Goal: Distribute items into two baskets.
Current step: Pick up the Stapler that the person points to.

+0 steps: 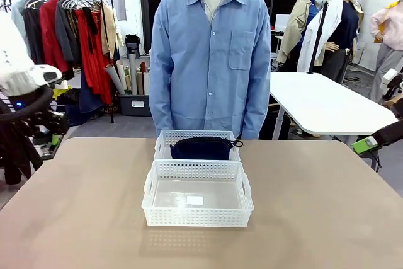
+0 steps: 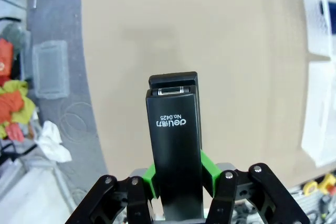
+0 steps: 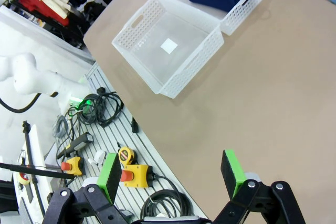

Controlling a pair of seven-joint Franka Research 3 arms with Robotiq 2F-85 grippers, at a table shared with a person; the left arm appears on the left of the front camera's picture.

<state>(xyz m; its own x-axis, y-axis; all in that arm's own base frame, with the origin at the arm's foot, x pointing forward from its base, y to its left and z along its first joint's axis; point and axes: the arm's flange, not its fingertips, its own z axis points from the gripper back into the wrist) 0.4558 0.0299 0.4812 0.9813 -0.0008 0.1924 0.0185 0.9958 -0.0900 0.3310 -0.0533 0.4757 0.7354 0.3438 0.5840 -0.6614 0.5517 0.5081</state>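
The left gripper [image 2: 177,184] has its green-padded fingers [image 2: 151,174] clamped on the small black stapler [image 2: 175,145], holding it by its rear end over the bare tan worktop [image 2: 210,35], well apart from the baskets; the right gripper [image 3: 173,174] hangs with its fingers spread wide and empty above the worktop's edge; the navy pouch [image 1: 201,148] already lies in the far basket [image 1: 165,138], close to the person [image 1: 211,55], while the near, larger basket [image 1: 151,187] touches it and holds nothing but a small white label on its floor; the main risk, as I judge it, is the stapler slipping or pivoting, since it is a long, smooth, hard body pinched at one end, so a quick swing could turn it in the pads; a release from too high could let it bounce on the stiff plastic floor or strike the rim, and a low approach could catch the thin lattice wall and push the light basket along the smooth worktop; dropping it in with the pouch would spoil the split; the stapler is glossy and boxy with a metal strip near its tip and pale print on top; the baskets are white, rectangular, perforated, with handle cut-outs; the pouch is soft fabric, rounded, with a dark zip pull hanging over the rim.
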